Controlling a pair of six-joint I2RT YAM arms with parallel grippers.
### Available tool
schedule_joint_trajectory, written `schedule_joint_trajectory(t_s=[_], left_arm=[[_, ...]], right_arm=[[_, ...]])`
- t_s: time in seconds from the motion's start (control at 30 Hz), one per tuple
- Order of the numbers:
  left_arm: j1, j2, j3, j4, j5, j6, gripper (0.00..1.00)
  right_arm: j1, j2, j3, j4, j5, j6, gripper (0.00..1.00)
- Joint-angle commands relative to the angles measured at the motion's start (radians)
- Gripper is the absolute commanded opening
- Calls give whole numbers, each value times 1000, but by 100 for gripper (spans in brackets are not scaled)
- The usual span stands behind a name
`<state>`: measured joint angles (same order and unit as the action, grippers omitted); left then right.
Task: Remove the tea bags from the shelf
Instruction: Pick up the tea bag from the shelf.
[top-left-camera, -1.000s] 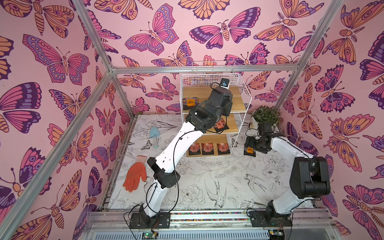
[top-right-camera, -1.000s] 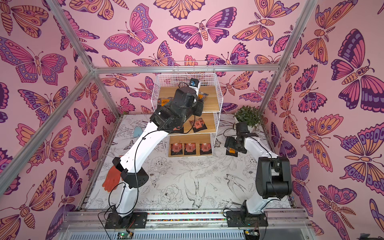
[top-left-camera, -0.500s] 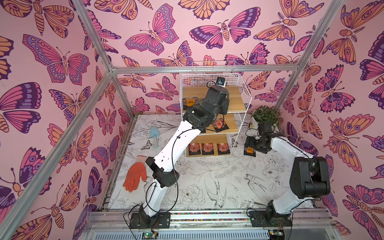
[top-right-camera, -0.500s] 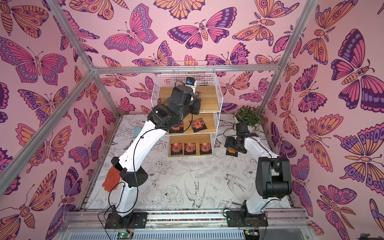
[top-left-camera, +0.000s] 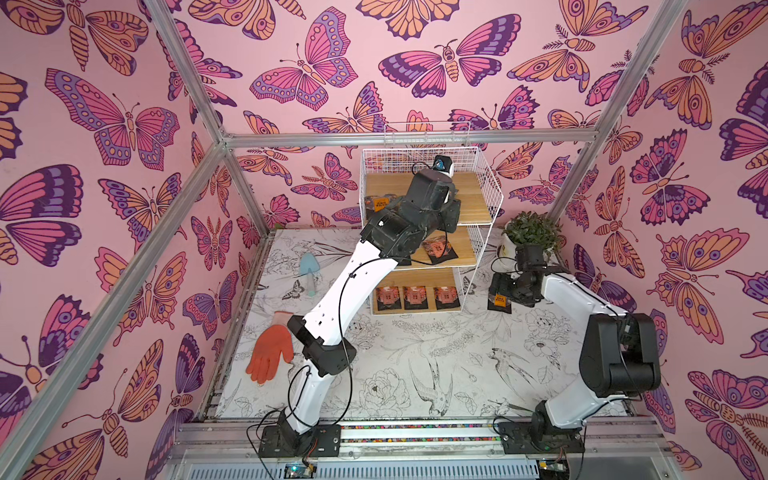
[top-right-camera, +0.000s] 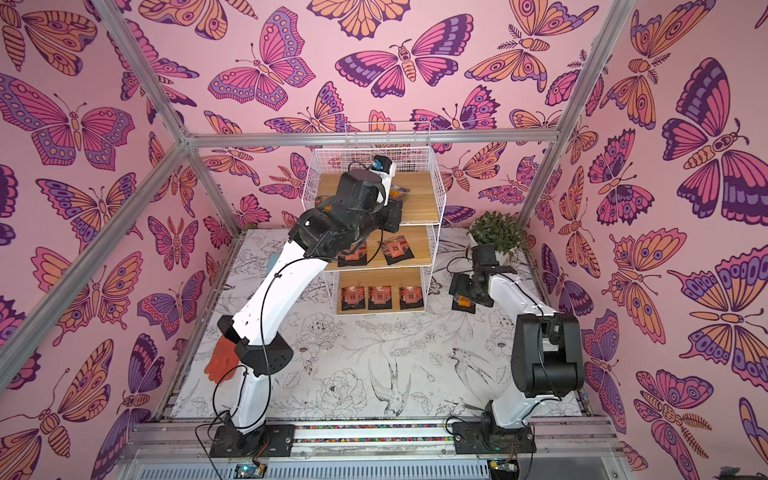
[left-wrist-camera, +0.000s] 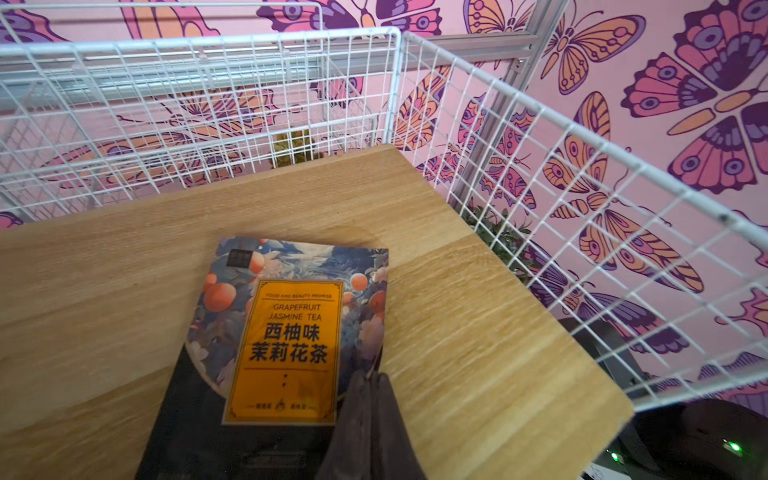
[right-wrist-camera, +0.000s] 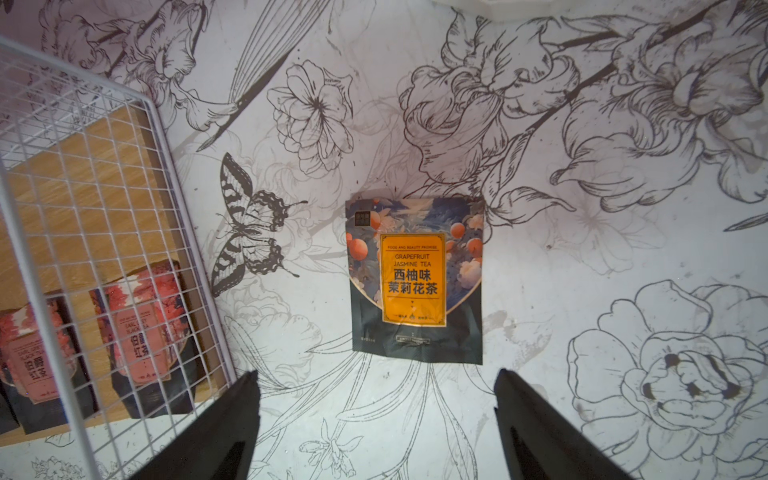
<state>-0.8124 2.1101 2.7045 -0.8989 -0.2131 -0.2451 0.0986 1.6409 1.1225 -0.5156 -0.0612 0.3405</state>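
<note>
Handling: the tea bags look like thin sealed pouches, so I'd expect almost no weight, a floppy body and a slick printed skin. They lie flat on wood with nothing to get under, so pinch a sealed edge or corner, not the padded middle. A one-edge pinch will likely let the pouch droop and swing. Keep it clear of the wire walls on the way out.

Left gripper (left-wrist-camera: 371, 380): fingers pressed together on the side edge of the held tea bag (left-wrist-camera: 286, 332), low down near its dark band. The pouch sits over the top board (left-wrist-camera: 124, 270) of the shelf (top-left-camera: 488, 178), inside the wire basket. Can't tell if it's fully off the wood.

Right gripper (right-wrist-camera: 376, 374): fingers spread wide, holding nothing, hovering above the table tea bag (right-wrist-camera: 415, 282). That one lies flat on the table (top-left-camera: 415, 353), just beside the shelf's bottom tier and near the plant (top-left-camera: 532, 228).

Looks: dark, roughly square pouches. The held one and the table one have a bright orange label, "Grapefruit Jasmine Tea", over peach-coloured fruit art. A second orange one (top-left-camera: 380, 204) is also on the top tier, next to the left arm (top-left-camera: 353, 282). A pink-label pair (top-right-camera: 398, 249) is on the middle tier, and a pink-label row (top-left-camera: 415, 296) of three lines the bottom tier.

My tally: one out, seven to go.
</note>
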Motion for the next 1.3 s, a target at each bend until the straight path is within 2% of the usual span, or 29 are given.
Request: schedule_joint_trajectory(t_s=[0.0, 0.53, 0.73, 1.0, 1.27], left_arm=[[10, 3, -37, -125, 98, -59, 0], [57, -74, -37, -53, 189, -115, 0], [58, -84, -40, -30, 200, -121, 0], [51, -137, -125, 76, 202, -105, 0], [53, -155, -118, 99, 200, -112, 0]], right_arm=[[-5, -5, 21, -1, -1, 2, 92], [-9, -10, 21, 3, -7, 3, 92], [-11, -12, 21, 0, -4, 2, 91], [-11, -10, 22, 2, -8, 3, 91], [-12, -9, 23, 2, -13, 5, 91]])
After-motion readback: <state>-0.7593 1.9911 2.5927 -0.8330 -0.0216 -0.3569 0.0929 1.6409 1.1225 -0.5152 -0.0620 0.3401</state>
